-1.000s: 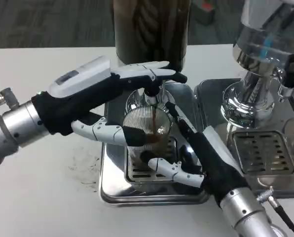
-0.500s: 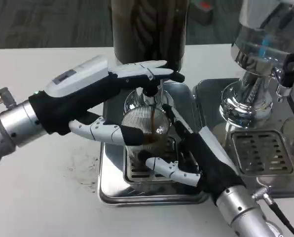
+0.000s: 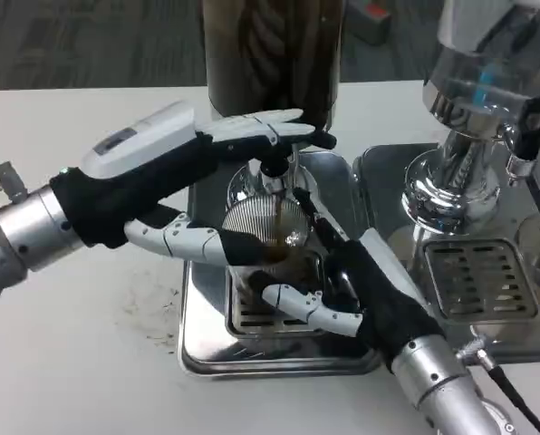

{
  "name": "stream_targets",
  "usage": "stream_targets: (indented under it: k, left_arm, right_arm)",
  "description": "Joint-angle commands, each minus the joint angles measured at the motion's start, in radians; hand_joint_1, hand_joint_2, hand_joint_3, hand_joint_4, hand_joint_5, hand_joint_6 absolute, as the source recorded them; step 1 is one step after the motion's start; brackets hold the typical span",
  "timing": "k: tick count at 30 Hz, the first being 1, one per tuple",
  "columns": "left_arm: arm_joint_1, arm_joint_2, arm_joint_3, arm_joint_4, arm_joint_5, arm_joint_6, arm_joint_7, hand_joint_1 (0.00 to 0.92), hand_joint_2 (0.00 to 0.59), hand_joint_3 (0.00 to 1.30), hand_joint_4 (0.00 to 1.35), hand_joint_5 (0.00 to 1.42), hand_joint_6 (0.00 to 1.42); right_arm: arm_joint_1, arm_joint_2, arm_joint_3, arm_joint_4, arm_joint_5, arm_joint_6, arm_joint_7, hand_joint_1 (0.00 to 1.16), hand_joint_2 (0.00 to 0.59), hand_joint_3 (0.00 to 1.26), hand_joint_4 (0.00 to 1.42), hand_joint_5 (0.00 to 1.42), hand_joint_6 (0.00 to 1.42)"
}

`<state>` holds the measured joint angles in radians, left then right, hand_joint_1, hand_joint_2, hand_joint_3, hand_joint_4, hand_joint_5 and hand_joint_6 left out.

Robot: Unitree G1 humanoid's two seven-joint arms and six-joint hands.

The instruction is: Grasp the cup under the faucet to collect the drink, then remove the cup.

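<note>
At frame center I am wrapping my right hand [image 3: 361,294] around the clear cup [image 3: 268,249] on the steel drip tray [image 3: 207,349], my left hand [image 3: 175,181] pressing the faucet [image 3: 277,177] while dark drink is streaming in.

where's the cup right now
In the head view the cup stands on the left drip tray at picture centre, directly under the faucet, with the right hand around it.
</note>
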<state>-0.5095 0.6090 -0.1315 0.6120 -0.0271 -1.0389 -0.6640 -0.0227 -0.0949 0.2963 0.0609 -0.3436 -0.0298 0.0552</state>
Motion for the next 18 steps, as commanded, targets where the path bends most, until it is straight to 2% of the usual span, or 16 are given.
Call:
stream_targets:
  k: [1, 18]
  left_arm:
    - [0.03, 0.013, 0.002, 0.016, 0.015, 0.02, -0.008, 0.0, 0.091, 0.2, 0.08, 0.08, 0.12]
    - [0.043, -0.028, 0.064, 0.097, -0.092, 0.108, -0.022, 0.0, 0.112, 0.22, 0.09, 0.09, 0.13]
  right_arm:
    - [-0.006, 0.002, -0.002, 0.007, 0.012, -0.01, 0.002, 0.52, 0.194, 0.0, 0.0, 0.0, 0.0]
    - [-0.01, 0.005, -0.004, 0.012, 0.026, -0.017, 0.0, 0.52, 0.2, 0.0, 0.0, 0.0, 0.0]
